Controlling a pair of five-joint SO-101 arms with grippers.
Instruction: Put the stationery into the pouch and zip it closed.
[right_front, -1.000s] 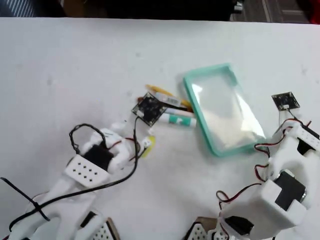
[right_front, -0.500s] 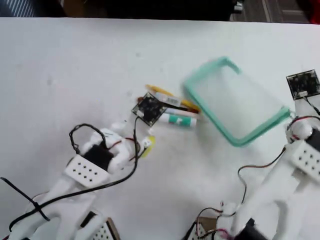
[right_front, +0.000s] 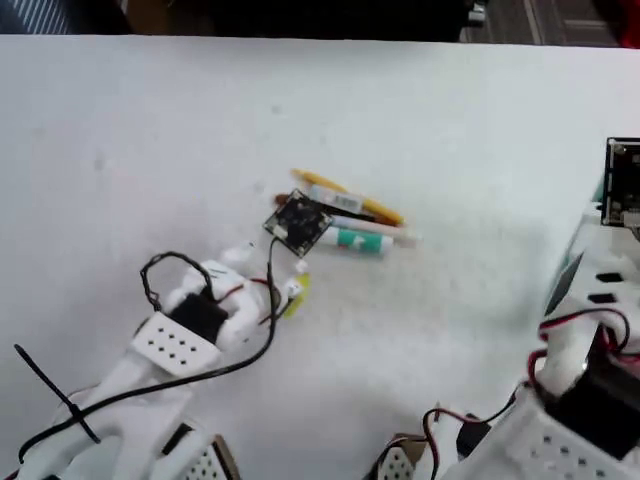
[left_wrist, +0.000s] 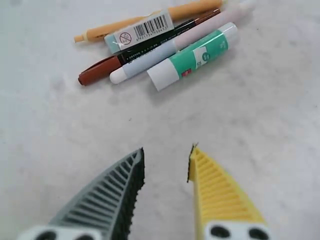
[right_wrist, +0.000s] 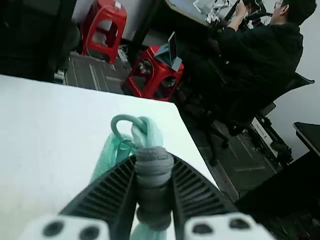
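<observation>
Nearest the lower left corner of the high view, the left arm (right_front: 170, 345) is stretching up and to the right over the white table (right_front: 150, 120). The left gripper (left_wrist: 166, 155) is hanging just short of the stationery with its claw standing open. The grey finger (left_wrist: 112, 195) and the yellow finger (left_wrist: 217, 195) are sitting apart, with bare tabletop showing between them. Just beyond those tips, near the middle of the frame, the stationery (right_front: 345, 222) is lying in one tight bundle on the table, outside the pouch. A green-and-white glue stick (left_wrist: 195, 55) is lying closest to the gripper. Behind it a pale marker (left_wrist: 175, 47), a brown pen (left_wrist: 100, 71) and an orange pen (left_wrist: 150, 21) are lying side by side, touching one another, and a barcode label (left_wrist: 142, 29) is facing up among them.

Over at the right edge of the high view, well apart from the bundle, the right arm (right_front: 585, 400) is rising from the lower right corner. The right gripper (right_wrist: 153, 161) is clamping tight on the pouch (right_wrist: 145, 131). Its two black fingers (right_wrist: 107, 190) are pinching a grey fold of it while teal trim is looping out past the tips. Whether the pouch is touching the table cannot be told. Beyond the table's far edge, red stools (right_wrist: 107, 22) are standing on the floor.
</observation>
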